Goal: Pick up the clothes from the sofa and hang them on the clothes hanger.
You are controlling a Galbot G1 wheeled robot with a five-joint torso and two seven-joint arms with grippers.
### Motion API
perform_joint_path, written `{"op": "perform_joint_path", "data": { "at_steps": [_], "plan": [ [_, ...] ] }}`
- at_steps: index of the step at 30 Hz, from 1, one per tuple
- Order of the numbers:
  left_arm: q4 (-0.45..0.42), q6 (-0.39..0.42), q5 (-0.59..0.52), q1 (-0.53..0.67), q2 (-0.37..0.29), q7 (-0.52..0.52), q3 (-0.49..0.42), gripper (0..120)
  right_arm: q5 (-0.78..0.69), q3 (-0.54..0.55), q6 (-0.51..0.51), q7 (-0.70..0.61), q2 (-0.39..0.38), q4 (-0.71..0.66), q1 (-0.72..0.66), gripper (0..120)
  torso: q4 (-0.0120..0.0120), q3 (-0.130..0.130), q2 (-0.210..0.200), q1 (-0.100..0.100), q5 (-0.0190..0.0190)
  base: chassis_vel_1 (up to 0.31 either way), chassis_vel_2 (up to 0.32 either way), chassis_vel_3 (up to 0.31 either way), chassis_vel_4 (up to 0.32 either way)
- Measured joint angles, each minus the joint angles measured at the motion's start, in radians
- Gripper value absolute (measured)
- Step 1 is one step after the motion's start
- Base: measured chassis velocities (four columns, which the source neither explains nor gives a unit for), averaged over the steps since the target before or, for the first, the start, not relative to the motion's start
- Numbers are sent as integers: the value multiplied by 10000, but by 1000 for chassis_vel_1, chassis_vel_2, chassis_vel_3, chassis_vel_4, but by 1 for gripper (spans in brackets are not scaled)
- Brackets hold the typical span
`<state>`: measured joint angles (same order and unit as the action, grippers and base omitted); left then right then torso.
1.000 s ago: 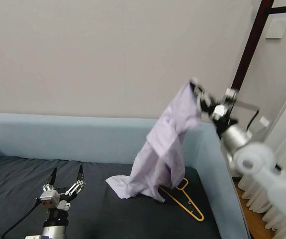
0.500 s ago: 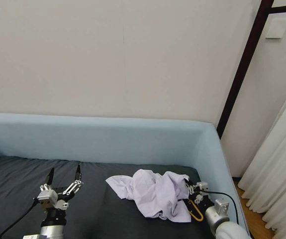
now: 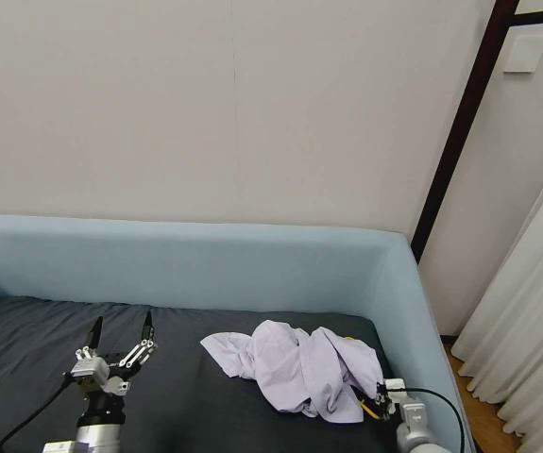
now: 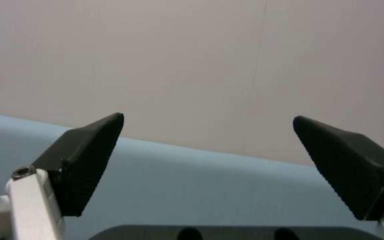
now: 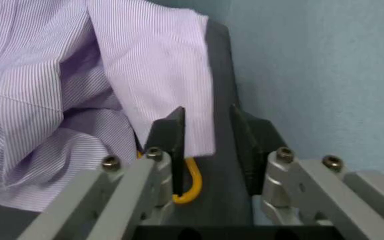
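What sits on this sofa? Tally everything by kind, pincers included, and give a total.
Purple striped shirt: 1
Yellow hanger: 1
Pincers: 2, the left pincer and the right pincer
Total: 4

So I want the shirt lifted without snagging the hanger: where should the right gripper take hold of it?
Probably the loose flap at the shirt's edge nearest the armrest, approached from the robot's side along that armrest. It lies as a thin layer between the fingers of the open right gripper, while the rest is bunched. Keep above the yellow hanger under it.
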<state>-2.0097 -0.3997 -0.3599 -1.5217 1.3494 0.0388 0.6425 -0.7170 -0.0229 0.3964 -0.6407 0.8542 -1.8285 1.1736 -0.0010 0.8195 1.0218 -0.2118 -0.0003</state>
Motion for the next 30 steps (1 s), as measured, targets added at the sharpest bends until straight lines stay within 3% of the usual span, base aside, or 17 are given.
{"op": "perform_joint_path", "data": {
  "at_steps": [7,10,11,13,17,19,30],
  "plan": [
    [38,2,4,33,-26,8,20,100,-1621,-418,1291,-578,-1170,-1884,296,54,-6,-1,1,0,-6,0,0,0,0],
    [34,-6,25,-4,-12,8,67,100,-1679,-436,904,277,-1322,-2127,-174,68,-4,0,1,0,-4,0,0,0,0],
    [12,-17,40,-85,-4,9,121,100,-1398,-332,220,1101,-1177,-1830,-574,73,1,0,1,0,-6,0,0,0,0],
    [-14,-28,49,-141,-4,14,162,100,-1225,-266,-17,1382,-1087,-1636,-722,77,2,0,0,0,-7,0,0,0,0],
    [-212,-51,177,-539,-7,12,466,100,13,700,-948,2921,-95,238,-1812,94,0,2,1,0,-1,0,0,0,0],
    [-281,-56,201,-630,17,19,557,100,311,908,-991,3176,197,699,-2057,98,-3,1,0,0,-4,0,0,0,0],
    [-785,-175,426,-1366,286,21,1102,100,2322,2175,-1485,4707,2564,4546,-4504,100,0,2,0,-1,-6,0,0,0,0]
  ]
}}
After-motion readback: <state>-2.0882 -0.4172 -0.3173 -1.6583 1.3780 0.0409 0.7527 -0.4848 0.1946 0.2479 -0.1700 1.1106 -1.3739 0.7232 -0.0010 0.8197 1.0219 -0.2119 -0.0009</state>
